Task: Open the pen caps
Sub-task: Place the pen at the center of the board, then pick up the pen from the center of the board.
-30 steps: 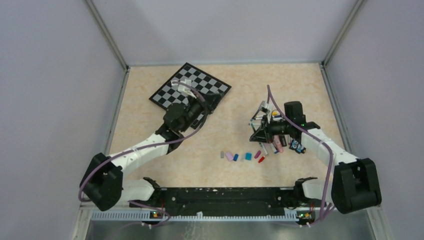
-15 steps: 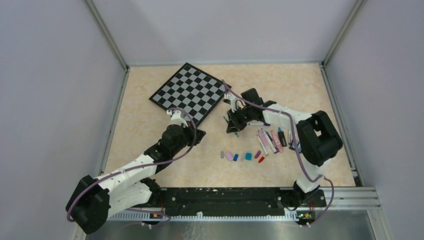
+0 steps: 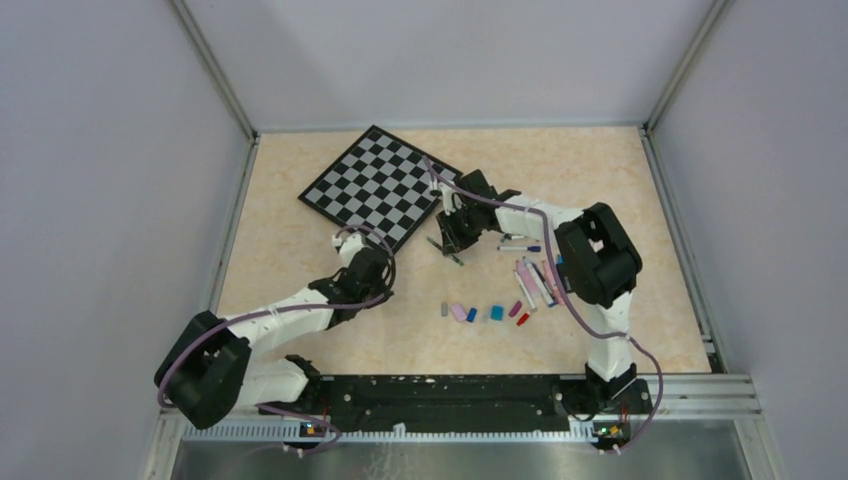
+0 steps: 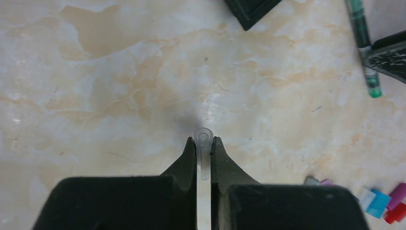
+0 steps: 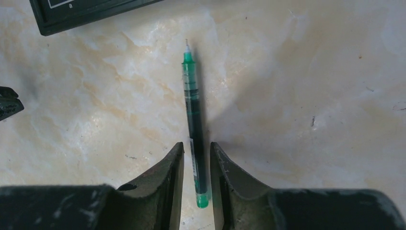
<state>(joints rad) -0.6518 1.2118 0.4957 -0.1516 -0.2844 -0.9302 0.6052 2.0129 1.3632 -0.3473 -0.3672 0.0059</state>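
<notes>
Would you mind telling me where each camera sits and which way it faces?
Top external: above and behind the bases, looking down on the table, checkered board, left arm and right arm.
Left wrist: on the left arm, facing down; the left pincer shows, shut on a clear cap.
Right wrist: on the right arm, facing down; the right pincer, open, straddles a green pen.
Shared: both wrist views show the green pen.

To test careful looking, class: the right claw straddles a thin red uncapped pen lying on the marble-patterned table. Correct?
No: the thin uncapped pen is green, not red, as the right wrist view shows; the right claw straddles it on the marble-patterned table.
</notes>
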